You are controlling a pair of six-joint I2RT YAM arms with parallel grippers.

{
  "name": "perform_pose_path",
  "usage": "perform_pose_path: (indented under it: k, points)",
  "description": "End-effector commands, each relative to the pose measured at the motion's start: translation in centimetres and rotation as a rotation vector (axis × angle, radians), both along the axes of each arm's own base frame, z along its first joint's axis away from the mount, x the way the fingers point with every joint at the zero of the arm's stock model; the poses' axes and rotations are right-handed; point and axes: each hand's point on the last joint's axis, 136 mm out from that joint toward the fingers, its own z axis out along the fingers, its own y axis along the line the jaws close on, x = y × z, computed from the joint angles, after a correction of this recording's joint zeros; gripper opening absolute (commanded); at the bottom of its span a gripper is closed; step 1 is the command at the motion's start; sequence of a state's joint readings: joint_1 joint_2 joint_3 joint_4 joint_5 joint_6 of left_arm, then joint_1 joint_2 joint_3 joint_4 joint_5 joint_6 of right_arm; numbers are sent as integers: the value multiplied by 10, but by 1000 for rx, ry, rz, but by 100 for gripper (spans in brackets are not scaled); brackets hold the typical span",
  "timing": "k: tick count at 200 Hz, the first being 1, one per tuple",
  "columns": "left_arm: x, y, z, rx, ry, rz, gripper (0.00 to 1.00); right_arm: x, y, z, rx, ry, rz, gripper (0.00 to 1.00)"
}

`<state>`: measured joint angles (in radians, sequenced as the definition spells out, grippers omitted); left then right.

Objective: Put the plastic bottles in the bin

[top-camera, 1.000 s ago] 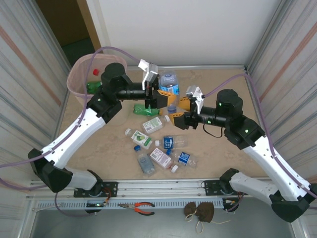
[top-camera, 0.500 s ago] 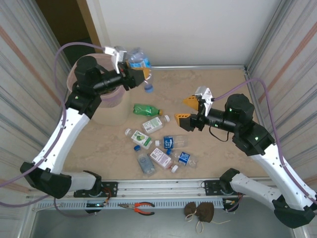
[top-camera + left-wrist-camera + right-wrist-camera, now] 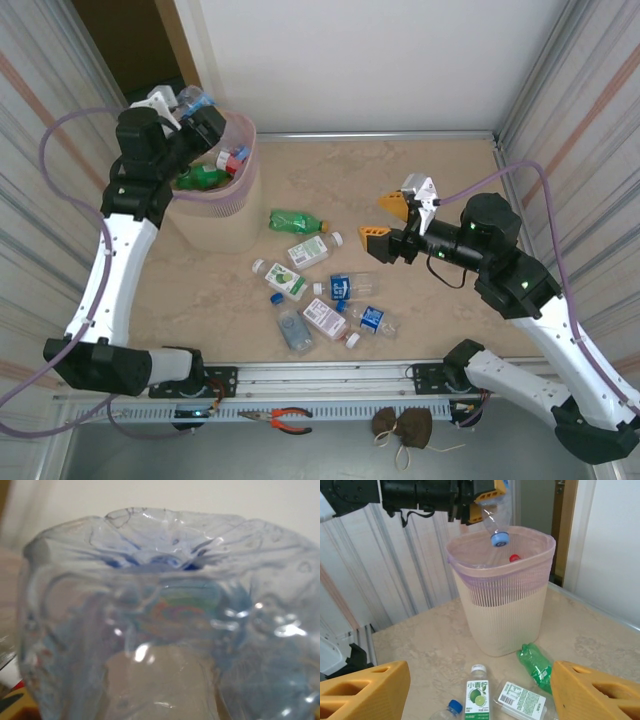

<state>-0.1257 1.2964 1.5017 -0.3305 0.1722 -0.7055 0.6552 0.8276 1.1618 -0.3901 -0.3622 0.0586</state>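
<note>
My left gripper [image 3: 197, 112] is raised over the bin [image 3: 215, 215] at the far left, shut on a clear plastic bottle [image 3: 190, 98]. In the right wrist view that bottle [image 3: 496, 511] hangs neck down, its blue cap [image 3: 499, 538] just above the bin's pink-lined rim [image 3: 470, 562]. Its base [image 3: 165, 605] covers the left wrist view. A green bottle [image 3: 200, 178] and red and blue caps lie inside the bin. My right gripper [image 3: 384, 224] stands open above the table, orange fingers [image 3: 365, 690] wide apart, holding nothing. Several bottles lie on the table, among them a crushed green one [image 3: 295, 220] and a lime-labelled one [image 3: 479, 695].
The loose bottles spread from the bin's foot toward the near rail [image 3: 330, 372], including a white-labelled one [image 3: 308, 250] and a pink-labelled one [image 3: 325, 318]. Corrugated walls close both sides, a white wall the back. Pliers [image 3: 290, 418] lie below the rail.
My left arm has swung left, carrying the clear bottle from the table's middle to above the bin. My right gripper has drawn back slightly to the right, still open.
</note>
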Motion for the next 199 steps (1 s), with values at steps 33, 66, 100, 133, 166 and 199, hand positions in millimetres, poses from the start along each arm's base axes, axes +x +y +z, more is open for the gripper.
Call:
perform_pose_path:
  k: [33, 66, 100, 133, 166, 199]
  points:
    - [12, 66, -44, -262, 270, 410, 55, 0, -3, 6, 18, -17, -16, 73]
    - [37, 74, -70, -376, 342, 458, 58, 0, -3, 5, 21, -13, -17, 73]
    - [60, 74, -101, -447, 433, 503, 58, 0, -7, 3, 27, -7, -35, 73]
    - [84, 63, -127, -534, 482, 466, 59, -1, -11, 0, 32, 7, -52, 73]
    - [96, 60, -147, -546, 527, 465, 66, -1, -14, 0, 32, 5, -70, 73]
    - [89, 55, -146, -565, 537, 441, 75, 0, -14, 0, 30, 6, -74, 73]
